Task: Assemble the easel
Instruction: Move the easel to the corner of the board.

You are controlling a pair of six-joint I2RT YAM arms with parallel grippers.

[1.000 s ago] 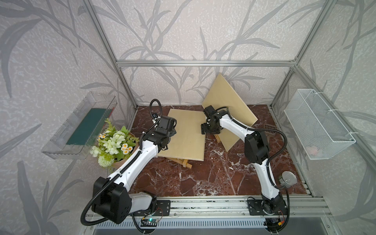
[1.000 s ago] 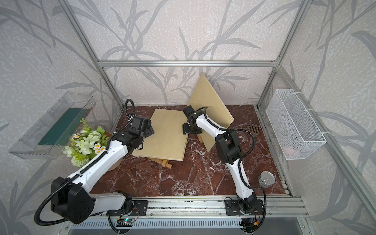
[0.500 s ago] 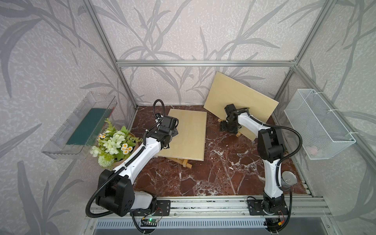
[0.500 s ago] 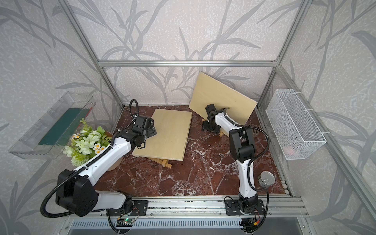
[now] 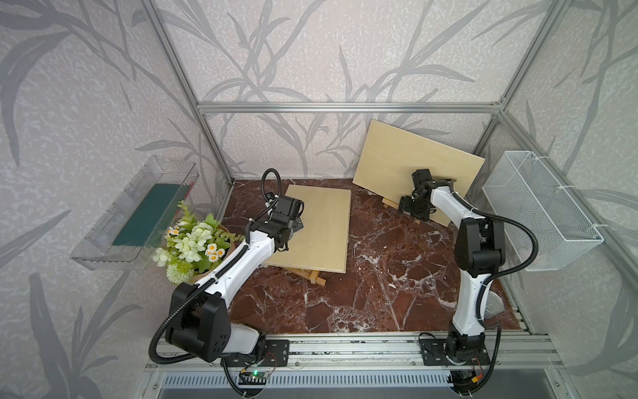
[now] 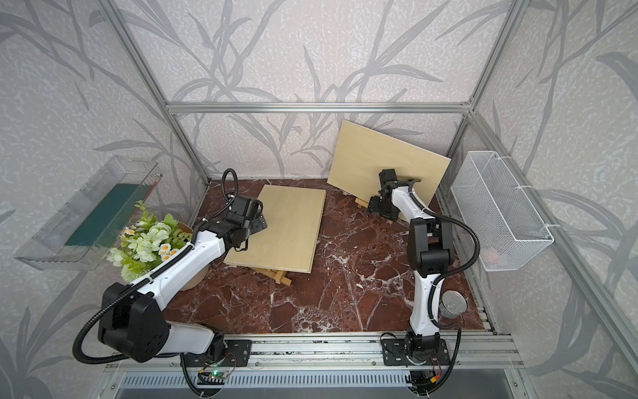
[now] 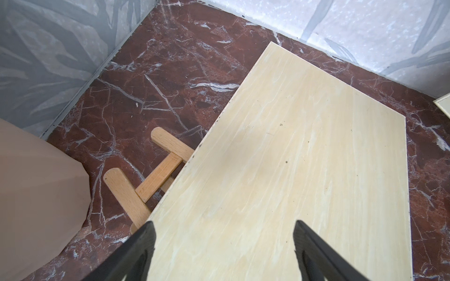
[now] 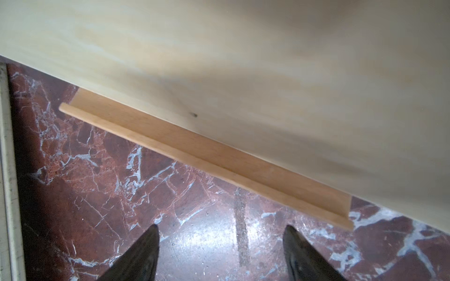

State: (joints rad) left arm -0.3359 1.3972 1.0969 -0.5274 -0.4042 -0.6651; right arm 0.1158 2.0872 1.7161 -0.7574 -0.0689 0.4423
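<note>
I count two boards. My left pincer [image 7: 224,226] hangs released over the flat board [image 5: 317,224], which lies on the folded easel [image 7: 155,175] on the surface [image 5: 379,276] — two legs and one crossbar poke out. My right pincer [image 8: 221,228], also spread and empty, faces the single ledge [image 8: 207,155] carrying the standing board [image 5: 407,162] by the back wall. One bunch of potted flowers [image 5: 193,241] sits beside my left arm.

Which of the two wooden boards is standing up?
Find the white wire basket on the right wall. Next to it, in the back corner, the standing board rests on a wooden easel ledge. The other board lies down near the flowers.
</note>
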